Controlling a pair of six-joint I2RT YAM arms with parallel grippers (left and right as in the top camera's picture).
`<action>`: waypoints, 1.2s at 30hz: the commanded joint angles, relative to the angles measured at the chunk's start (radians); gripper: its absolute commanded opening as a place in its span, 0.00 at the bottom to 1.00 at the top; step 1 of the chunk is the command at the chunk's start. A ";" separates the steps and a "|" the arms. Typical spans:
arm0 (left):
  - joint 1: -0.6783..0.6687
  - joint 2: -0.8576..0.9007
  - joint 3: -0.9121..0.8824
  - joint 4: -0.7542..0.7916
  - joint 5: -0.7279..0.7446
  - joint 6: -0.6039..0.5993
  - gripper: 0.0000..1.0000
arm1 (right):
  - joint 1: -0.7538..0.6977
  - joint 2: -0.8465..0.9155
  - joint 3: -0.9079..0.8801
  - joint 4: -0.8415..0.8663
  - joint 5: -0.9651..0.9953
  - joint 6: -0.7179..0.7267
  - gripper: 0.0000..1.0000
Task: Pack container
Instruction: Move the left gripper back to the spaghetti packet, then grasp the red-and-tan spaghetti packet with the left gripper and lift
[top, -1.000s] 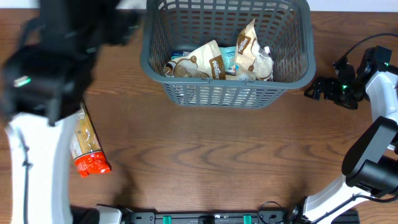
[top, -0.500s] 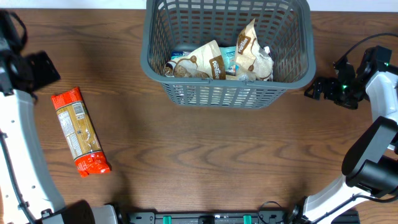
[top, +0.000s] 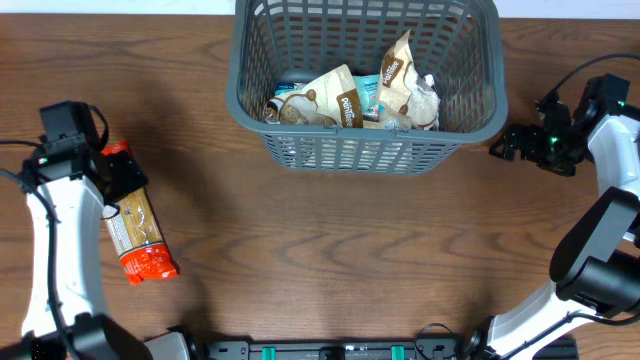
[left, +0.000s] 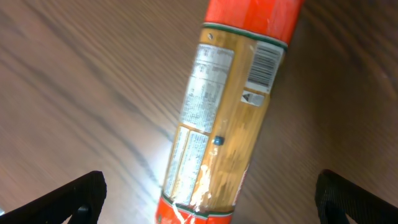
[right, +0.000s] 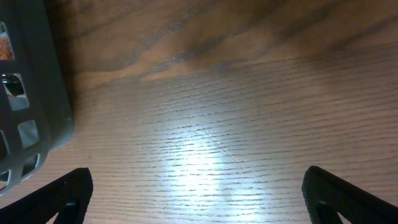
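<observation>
At the counter's (top: 330, 260) far edge the container (top: 370, 150) is set, snack bags inside. Near the left edge a long red-ended packet (left: 227, 118) is laid far-to-near. The left gripper (left: 214, 202) is held directly above it, spread across its width. The right gripper (top: 505, 143), also spread, is seen beside the container.

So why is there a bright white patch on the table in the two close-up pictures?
Right wrist view: light glares off the brown wooden table in a pale patch. Left wrist view: a similar bright spot beside the long orange and red plastic packet, whose print looks soft. Overhead view: even light, no glare.
</observation>
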 joint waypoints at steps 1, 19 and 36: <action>0.022 0.045 0.000 0.028 0.061 0.029 0.99 | 0.009 -0.005 -0.003 0.000 -0.001 -0.011 0.99; 0.064 0.256 0.000 0.104 0.148 0.270 0.98 | 0.009 -0.005 -0.003 -0.001 -0.001 -0.011 0.99; 0.073 0.374 0.000 0.182 0.147 0.285 0.99 | 0.010 -0.005 -0.003 -0.018 0.000 -0.011 0.99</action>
